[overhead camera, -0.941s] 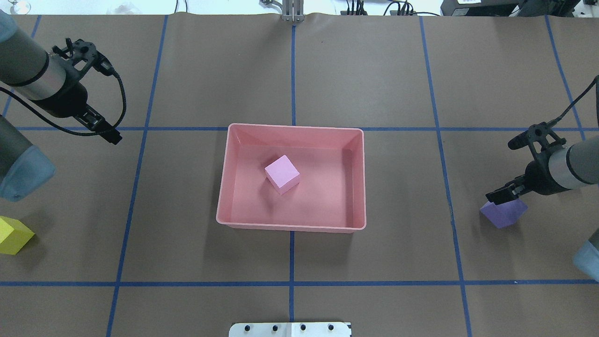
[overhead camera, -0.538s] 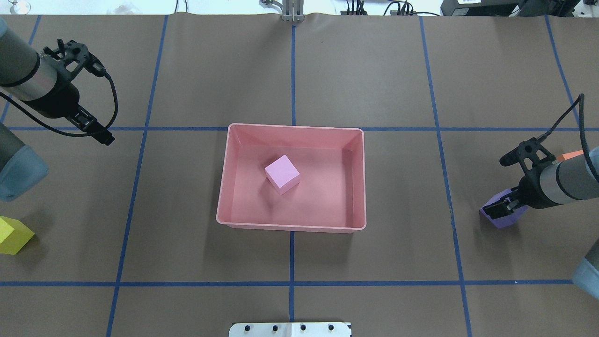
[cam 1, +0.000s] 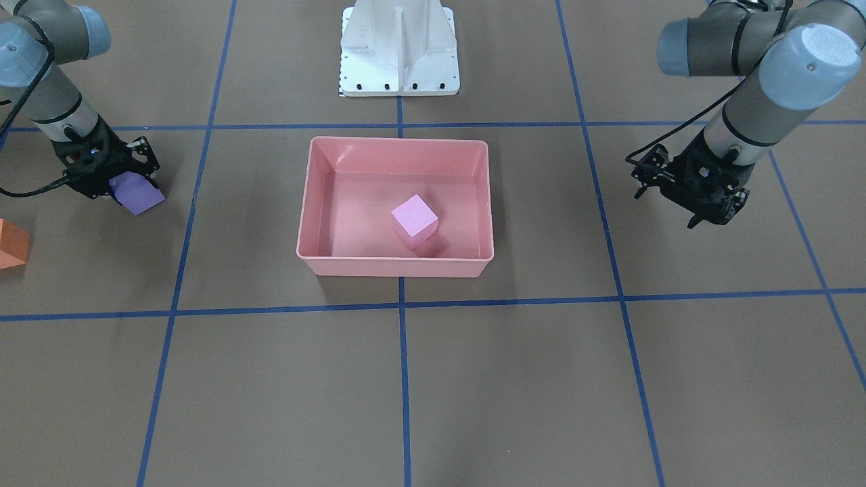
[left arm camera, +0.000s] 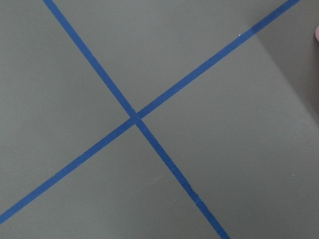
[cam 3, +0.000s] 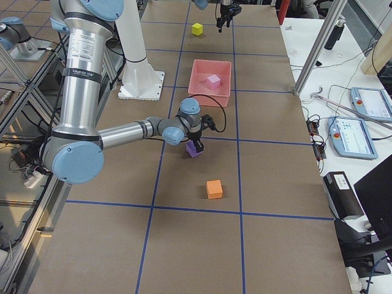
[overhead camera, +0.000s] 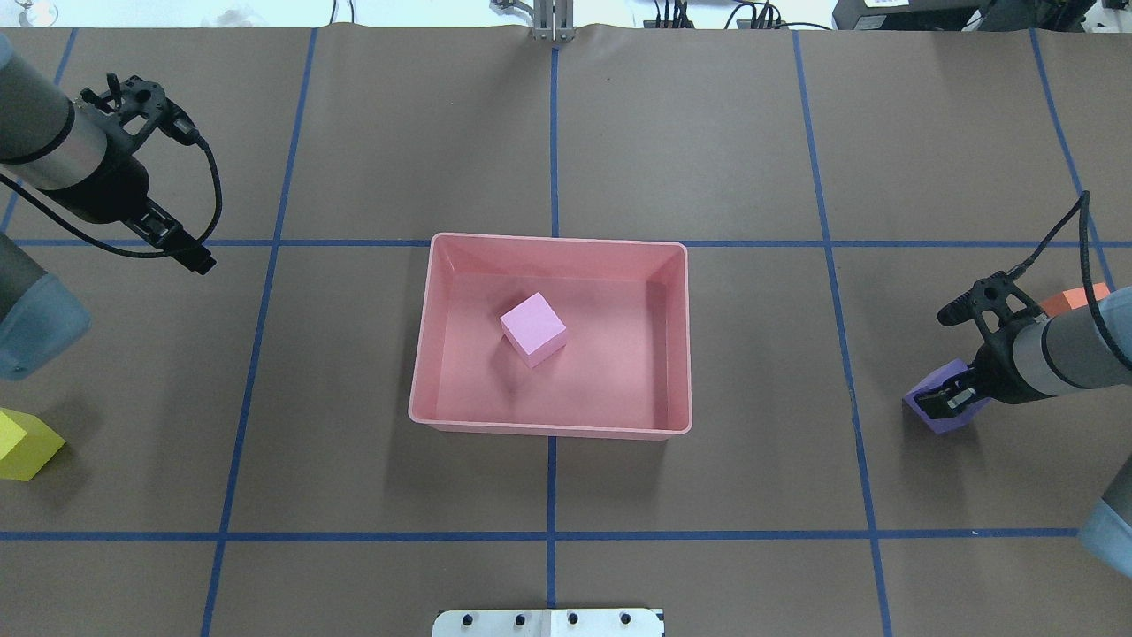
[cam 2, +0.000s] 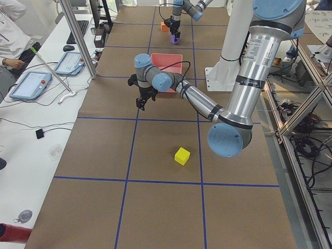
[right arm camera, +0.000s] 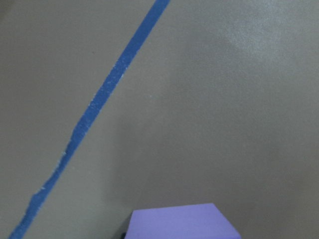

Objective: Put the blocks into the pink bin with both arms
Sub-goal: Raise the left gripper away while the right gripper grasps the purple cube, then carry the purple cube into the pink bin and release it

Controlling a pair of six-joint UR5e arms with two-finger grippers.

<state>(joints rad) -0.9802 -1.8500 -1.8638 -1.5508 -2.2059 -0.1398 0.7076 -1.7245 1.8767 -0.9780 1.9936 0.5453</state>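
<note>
The right gripper (overhead camera: 944, 400) has its fingers down over the top of the purple cube (cam 1: 140, 196), closing on its sides. The cube sits on the table (overhead camera: 707, 133) well to the right of the pink bin (overhead camera: 548, 431), turned diagonal to the tape lines (overhead camera: 827, 177), one corner toward the bin. The bin's long axis runs side to side across the table. Inside it lies the light pink cube (overhead camera: 533, 329), twisted against the walls. The left gripper (overhead camera: 196, 259) hovers well left of the bin; its fingers stand wide open. The orange cube (cam 1: 11, 245) is plain from the front, only a sliver overhead. The yellow cube (overhead camera: 25, 444) shows overhead and in the side views.
</note>
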